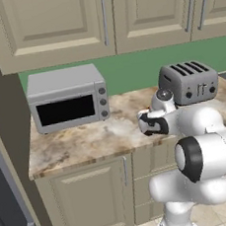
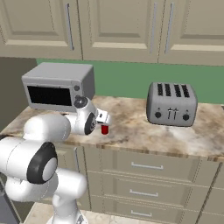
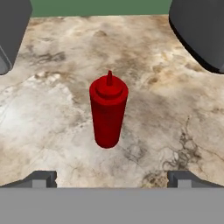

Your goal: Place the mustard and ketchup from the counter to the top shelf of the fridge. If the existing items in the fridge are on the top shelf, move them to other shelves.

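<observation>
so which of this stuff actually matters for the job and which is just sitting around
Part of the job:
- ketchup, upright on the counter
- gripper, fingers wide open, nothing held

Just lying about:
- toaster oven
- toaster
- upper cabinets

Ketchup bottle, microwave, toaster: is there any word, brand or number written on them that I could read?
None can be read.
Ketchup: plain red, no label.
Microwave: round knobs beside the door, no lettering visible.
Toaster: small dark marks on its front, too small to read as text.
</observation>
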Available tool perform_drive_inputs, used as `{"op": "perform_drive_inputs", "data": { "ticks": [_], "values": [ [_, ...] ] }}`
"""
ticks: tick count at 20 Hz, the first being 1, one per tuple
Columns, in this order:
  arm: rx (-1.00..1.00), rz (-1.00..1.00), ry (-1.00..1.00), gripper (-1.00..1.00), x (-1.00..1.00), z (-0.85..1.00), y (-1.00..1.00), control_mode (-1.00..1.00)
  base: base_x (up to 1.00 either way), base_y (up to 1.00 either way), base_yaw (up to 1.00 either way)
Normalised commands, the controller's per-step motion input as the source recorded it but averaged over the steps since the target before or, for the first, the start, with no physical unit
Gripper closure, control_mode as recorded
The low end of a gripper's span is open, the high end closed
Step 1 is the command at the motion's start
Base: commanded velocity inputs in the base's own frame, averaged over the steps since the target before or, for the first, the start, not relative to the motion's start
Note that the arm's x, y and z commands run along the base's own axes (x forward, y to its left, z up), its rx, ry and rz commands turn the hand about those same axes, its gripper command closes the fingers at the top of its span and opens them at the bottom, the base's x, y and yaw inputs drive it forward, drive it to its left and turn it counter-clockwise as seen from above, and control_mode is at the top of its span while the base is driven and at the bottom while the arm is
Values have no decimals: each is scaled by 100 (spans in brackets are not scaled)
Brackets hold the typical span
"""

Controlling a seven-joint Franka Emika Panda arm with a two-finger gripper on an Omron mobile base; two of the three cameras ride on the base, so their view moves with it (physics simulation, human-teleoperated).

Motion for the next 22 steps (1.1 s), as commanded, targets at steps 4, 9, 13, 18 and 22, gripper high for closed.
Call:
{"op": "perform_drive_inputs", "data": {
  "ticks": [4, 9, 13, 18, 22],
  "values": [
    [0, -2, 0, -100, 23, -13, -2, -100, 0, 0, 0],
    [0, -2, -1, -100, 19, -14, 0, -100, 0, 0, 0],
    [0, -2, -1, -100, 18, -12, 0, -100, 0, 0, 0],
    [0, -2, 0, -100, 17, -6, 0, -100, 0, 0, 0],
    [0, -3, 0, -100, 21, -1, -1, -100, 0, 0, 0]
  ]
}}
